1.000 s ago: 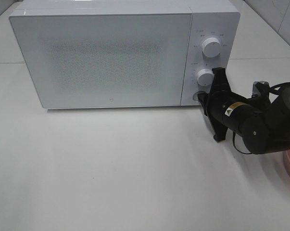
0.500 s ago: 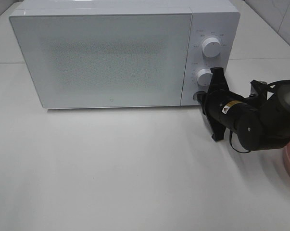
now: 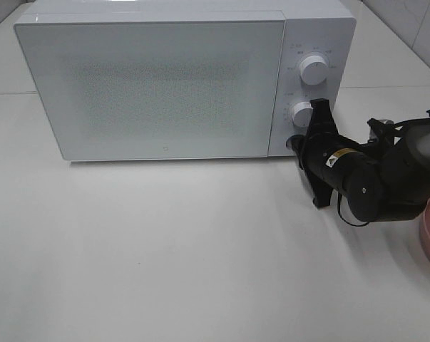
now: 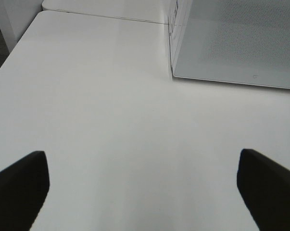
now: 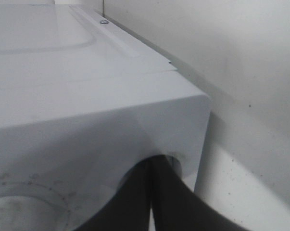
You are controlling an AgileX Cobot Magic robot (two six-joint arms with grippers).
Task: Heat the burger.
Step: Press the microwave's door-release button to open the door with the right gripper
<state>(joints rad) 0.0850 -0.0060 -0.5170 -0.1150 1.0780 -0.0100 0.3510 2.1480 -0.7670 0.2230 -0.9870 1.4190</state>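
We're seeing right gripper (image 5: 152,173) sitting jaws closed, tips against the microwave (image 3: 157,78) button (image 5: 176,166) under its lower knob (image 3: 302,112). Left gripper (image 4: 145,187) is hanging jaws wide apart, empty, over the table (image 4: 111,96) beside the microwave.

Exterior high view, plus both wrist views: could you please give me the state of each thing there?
Microwave door: closed.
Right gripper: fingers shut, tips at the bottom of the control panel.
Left gripper: open, holding nothing, above the table.
Upper dial and lower dial: settings too small to read.
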